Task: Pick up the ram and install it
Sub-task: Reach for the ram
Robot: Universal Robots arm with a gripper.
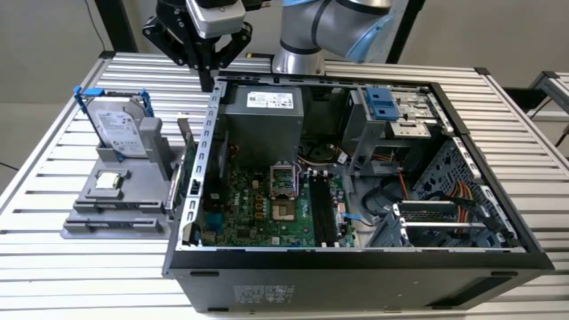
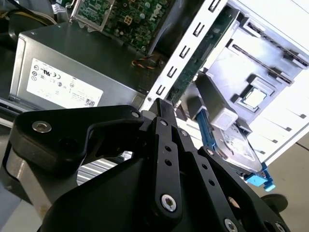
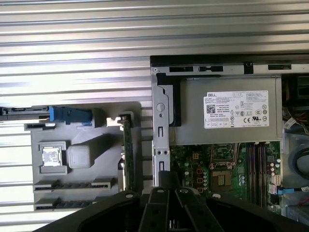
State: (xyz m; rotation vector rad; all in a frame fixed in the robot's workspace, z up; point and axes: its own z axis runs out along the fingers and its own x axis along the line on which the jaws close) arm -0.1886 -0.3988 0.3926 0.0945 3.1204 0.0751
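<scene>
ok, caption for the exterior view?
Gripper hangs over the computer case rim, ram on edge in the gray holder alongside.

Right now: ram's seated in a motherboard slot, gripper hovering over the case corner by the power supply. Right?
Not quite. The ram isn't in a motherboard slot. It stands on edge in the gray holder outside the case, as the first wrist view shows. The rest holds: the gripper hovers over the case corner by the power supply.
</scene>
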